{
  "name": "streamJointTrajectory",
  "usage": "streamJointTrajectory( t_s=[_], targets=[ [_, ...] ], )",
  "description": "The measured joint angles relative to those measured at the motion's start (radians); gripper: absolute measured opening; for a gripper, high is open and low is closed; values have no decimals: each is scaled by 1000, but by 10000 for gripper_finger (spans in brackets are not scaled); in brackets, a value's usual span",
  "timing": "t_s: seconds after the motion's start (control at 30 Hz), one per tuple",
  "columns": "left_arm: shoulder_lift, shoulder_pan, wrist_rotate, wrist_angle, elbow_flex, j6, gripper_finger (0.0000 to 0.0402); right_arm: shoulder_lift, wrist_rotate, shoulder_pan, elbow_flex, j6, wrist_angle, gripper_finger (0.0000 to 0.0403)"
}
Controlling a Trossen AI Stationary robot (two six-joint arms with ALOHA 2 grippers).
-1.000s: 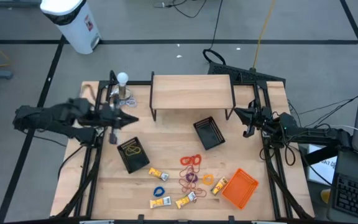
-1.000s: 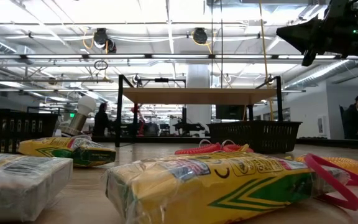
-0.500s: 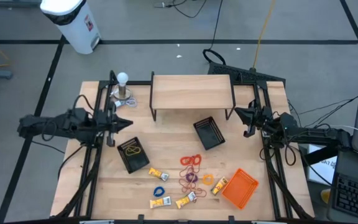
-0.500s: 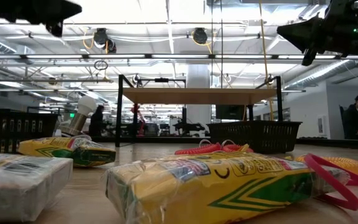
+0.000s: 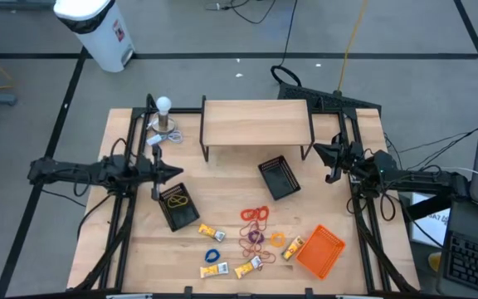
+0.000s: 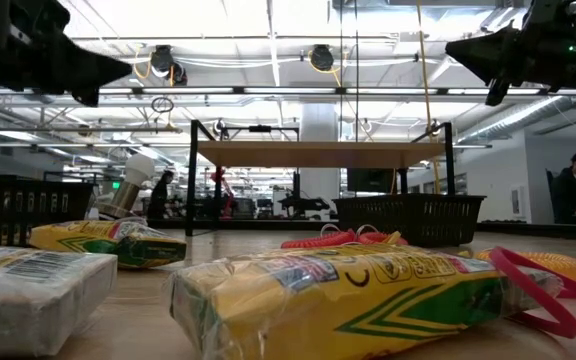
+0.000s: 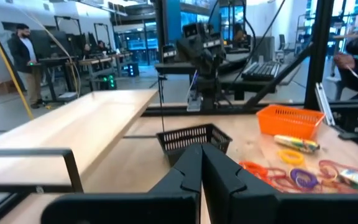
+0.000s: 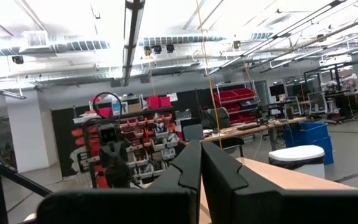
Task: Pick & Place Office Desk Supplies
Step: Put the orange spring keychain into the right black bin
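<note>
Rubber bands (image 5: 256, 224) and yellow packets (image 5: 212, 232) lie scattered near the wooden table's (image 5: 222, 187) front edge. The left gripper (image 5: 175, 172) and right gripper (image 5: 317, 151) hover closed, empty, over side edges. Workshop shelving fills the room beyond.

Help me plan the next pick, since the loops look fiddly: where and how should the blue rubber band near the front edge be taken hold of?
The blue rubber band lies flat on the table as a small loop, apart from the yellow packets beside it. Probably best to come straight down and pinch across one side of its rim, one finger inside the loop. The left tool, shut and nearer, would need opening first.
</note>
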Motion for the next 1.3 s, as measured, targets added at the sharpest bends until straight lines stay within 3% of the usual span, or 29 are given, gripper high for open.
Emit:
streamJointTrajectory(
  t_s=[0.27, 0.8, 1.07, 1.3],
  targets=[
    [1, 0, -2, 15, -72, -19, 5, 0, -3, 0, 0, -3, -1, 4],
    [1, 0, -15, 2, -69, -42, 8, 1, -3, 0, 0, -8, -17, 4],
    [1, 0, -172, 22, -69, -87, 10, 1, -4, 0, 0, 11, -81, 4],
    [1, 0, -203, 159, -68, -78, 10, 19, -10, 0, 12, 79, -49, 3]
  ],
)
